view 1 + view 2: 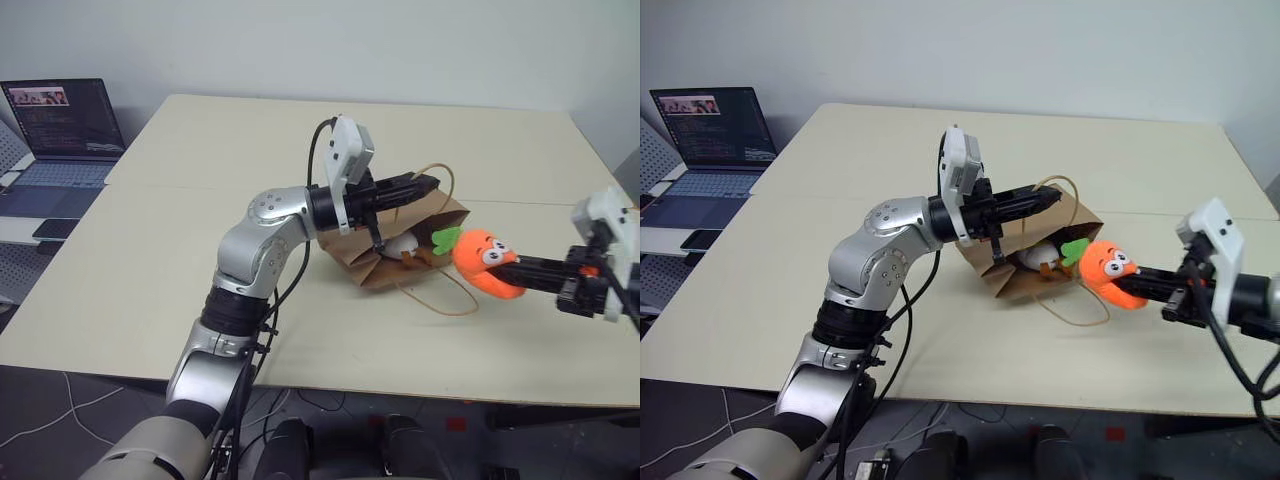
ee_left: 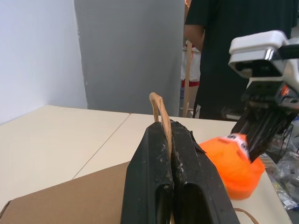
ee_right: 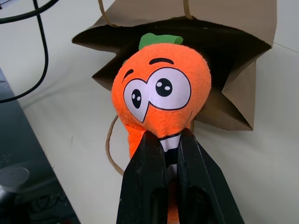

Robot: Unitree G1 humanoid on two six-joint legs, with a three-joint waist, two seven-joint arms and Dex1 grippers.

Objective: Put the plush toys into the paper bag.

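Left claw: closest thing to the head camera is the left arm, reaching across in front of the bag, with its two black fingers squeezed together on one twisted-cord handle at the bag's upper edge. In the left wrist view the cord sticks up right out of the seam between the fingers.
Paper bag: brown kraft, lying on its side on the tabletop, mouth facing the robot's right. The top side is held up by that handle, so the opening gapes. The other cord handle loops loose on the tabletop in front of the mouth.
Egg toy: white, already inside the bag near the mouth, partly hidden by the paper.
Right claw: clamped tight on the middle of the carrot, fingers pressed into the plush on both sides.
Carrot toy: orange, cartoon face, green top pointing at the bag's opening. It's held off the tabletop just outside the mouth, not in yet.
Laptop: open, screen on, off past the tabletop's left edge.
Person: dark top, standing beyond the tabletop in the left wrist view.
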